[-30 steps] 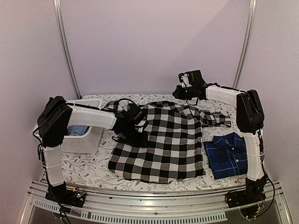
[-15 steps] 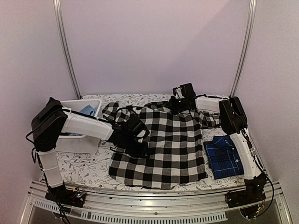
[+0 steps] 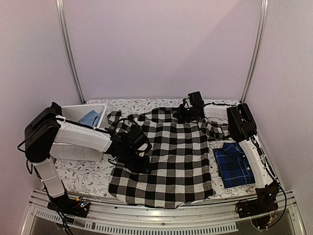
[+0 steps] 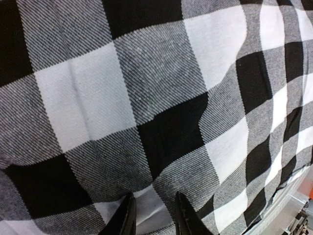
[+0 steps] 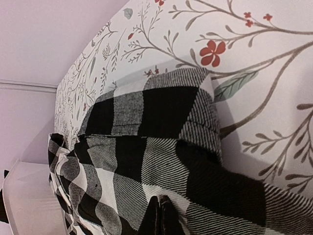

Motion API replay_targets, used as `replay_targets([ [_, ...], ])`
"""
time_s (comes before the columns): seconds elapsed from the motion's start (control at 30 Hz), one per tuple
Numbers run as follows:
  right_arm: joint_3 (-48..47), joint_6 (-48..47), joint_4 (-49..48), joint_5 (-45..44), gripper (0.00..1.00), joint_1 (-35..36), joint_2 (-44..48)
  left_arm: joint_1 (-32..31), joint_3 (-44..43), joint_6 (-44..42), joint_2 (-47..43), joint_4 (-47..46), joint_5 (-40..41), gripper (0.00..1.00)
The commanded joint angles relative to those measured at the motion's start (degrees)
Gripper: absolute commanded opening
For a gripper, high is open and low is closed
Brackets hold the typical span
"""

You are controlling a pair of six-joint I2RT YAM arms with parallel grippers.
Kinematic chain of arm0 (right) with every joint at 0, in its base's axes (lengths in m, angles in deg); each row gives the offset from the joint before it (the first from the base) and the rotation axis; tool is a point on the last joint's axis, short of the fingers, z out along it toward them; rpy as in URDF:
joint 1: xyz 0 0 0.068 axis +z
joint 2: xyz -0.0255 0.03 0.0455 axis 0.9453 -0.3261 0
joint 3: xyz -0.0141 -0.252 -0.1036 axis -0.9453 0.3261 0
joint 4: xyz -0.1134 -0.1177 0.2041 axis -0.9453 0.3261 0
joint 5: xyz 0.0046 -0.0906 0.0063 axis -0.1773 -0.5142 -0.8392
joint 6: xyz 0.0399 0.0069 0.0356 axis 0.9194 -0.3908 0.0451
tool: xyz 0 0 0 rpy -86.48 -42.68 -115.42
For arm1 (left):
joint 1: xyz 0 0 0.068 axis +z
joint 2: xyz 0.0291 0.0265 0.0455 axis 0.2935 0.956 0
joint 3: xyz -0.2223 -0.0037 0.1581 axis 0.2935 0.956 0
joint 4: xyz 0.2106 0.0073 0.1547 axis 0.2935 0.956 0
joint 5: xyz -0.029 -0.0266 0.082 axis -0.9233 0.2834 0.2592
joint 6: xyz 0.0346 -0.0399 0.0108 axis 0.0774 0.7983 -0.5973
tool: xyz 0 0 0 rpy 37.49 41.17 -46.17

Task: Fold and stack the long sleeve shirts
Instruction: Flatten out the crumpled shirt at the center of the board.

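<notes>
The black-and-white check shirt (image 3: 171,156) lies spread flat across the middle of the table, its hem at the near edge. My left gripper (image 3: 138,152) is at the shirt's left side; in the left wrist view its jaws (image 4: 152,201) stand narrowly apart, pinching a pucker of the check cloth (image 4: 146,98). My right gripper (image 3: 184,113) sits at the far end by the collar. In the right wrist view its fingers (image 5: 160,201) are shut together, tips down on the cloth (image 5: 142,161). The navy plaid shirt (image 3: 235,164) lies folded at the right.
A white bin (image 3: 80,108) holding a light blue cloth (image 3: 90,117) stands at the back left, behind my left arm. The floral table cover (image 3: 83,171) shows on both sides of the shirt. A loose check sleeve (image 3: 222,128) trails near the navy shirt.
My right gripper came down from above the back of the table onto the collar area. My left gripper drew toward the near edge, and the check shirt stretched out toward the front.
</notes>
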Motion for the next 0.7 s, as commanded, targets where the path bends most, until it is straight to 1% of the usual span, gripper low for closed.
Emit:
replay_targets([
  [0.0, -0.7, 4.3, 1.6, -1.6, 0.0, -3.4, -1.9, -1.0, 0.9, 0.2, -0.3, 7.3, 0.9, 0.29],
  [0.27, -1.1, 7.5, -1.0, 3.8, 0.0, -8.7, -3.2, -0.3, -5.8, -2.1, 4.4, 6.6, 0.2, 0.29],
  [0.4, -4.6, 5.8, -2.0, 8.9, 0.0, -9.6, -4.3, 1.1, -10.2, -3.6, 6.8, 6.9, -0.2, 0.29],
  [0.47, -5.1, 3.2, -1.5, 10.2, 0.03, -9.7, -3.4, 1.6, -12.0, -4.2, 7.1, 7.3, -0.3, 0.29],
  [0.53, -5.2, 0.4, -0.6, 11.4, 0.08, -9.7, -0.9, 2.5, -13.9, -4.8, 7.0, 7.9, -0.5, 0.3],
  [0.67, -4.3, -5.7, 3.6, 11.0, 0.15, -9.6, 5.3, 4.9, -18.6, -5.8, 6.6, 8.7, 0.5, 0.32],
])
